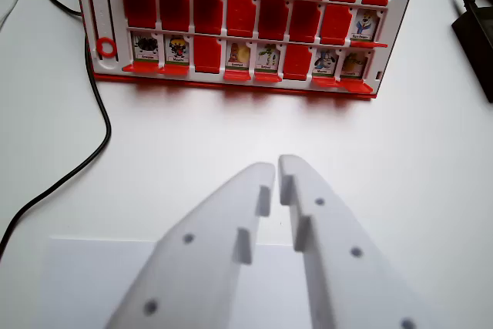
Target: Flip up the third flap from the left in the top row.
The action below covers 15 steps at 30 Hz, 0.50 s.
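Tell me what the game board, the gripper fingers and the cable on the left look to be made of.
Game board: likely moulded plastic, glossy red with a white frame; the flaps catch soft highlights, and the picture cards look like printed paper.
Gripper: probably 3D-printed plastic, matte white, with blocky stepped edges and small round holes along the fingers.
Cable: seemingly rubber- or PVC-sheathed, smooth black, bending loosely over the table.
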### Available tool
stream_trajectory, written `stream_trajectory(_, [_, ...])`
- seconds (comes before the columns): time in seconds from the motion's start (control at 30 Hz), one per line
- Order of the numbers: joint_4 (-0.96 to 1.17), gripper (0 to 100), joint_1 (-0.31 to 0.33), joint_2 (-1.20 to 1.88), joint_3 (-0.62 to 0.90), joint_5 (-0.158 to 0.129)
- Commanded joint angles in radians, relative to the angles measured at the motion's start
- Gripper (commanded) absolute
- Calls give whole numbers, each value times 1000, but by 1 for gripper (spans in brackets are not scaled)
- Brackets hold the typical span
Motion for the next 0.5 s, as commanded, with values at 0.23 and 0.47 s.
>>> stream_trajectory(0.23, [-32,0,6,-14,8,-6])
stream_trajectory(0.47, [-74,0,23,-63,20,-9])
